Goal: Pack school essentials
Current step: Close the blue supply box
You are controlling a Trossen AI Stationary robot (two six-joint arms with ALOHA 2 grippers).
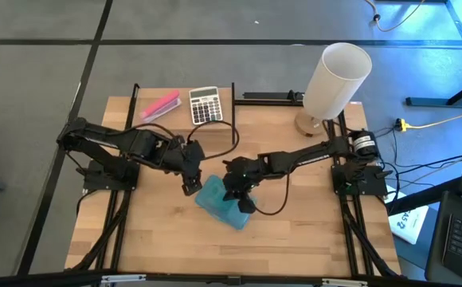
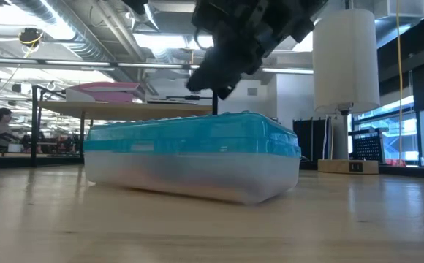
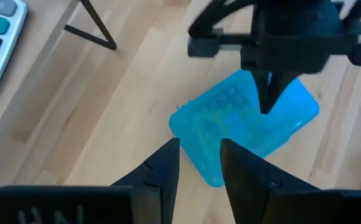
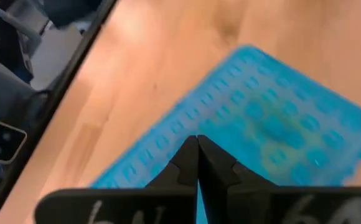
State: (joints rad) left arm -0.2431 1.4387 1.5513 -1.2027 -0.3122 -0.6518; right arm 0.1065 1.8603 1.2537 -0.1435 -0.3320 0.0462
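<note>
A closed case point(image 1: 217, 203) with a blue studded lid and a pale base lies flat near the table's middle; it also shows in the low view point(image 2: 190, 157). A faint yellowish tint shows through the lid point(image 4: 274, 124); the pencils, scissors, pen, eraser and sticky notes are hidden or out of view. My right gripper point(image 1: 244, 203) is shut, its fingers pointing down just above the lid point(image 3: 266, 106); the low view shows a gap between fingertip point(image 2: 216, 91) and lid. My left gripper point(image 3: 199, 158) hovers by the case's left end point(image 1: 191, 187), narrowly open.
A white-grey calculator point(image 1: 205, 104) and a long pink stapler point(image 1: 160, 105) lie at the far edge. A tall white cylinder on a wooden base point(image 1: 336, 76) stands at the far right corner. A black cable point(image 1: 271, 209) loops beside the case. Bare wood shows near the front edge.
</note>
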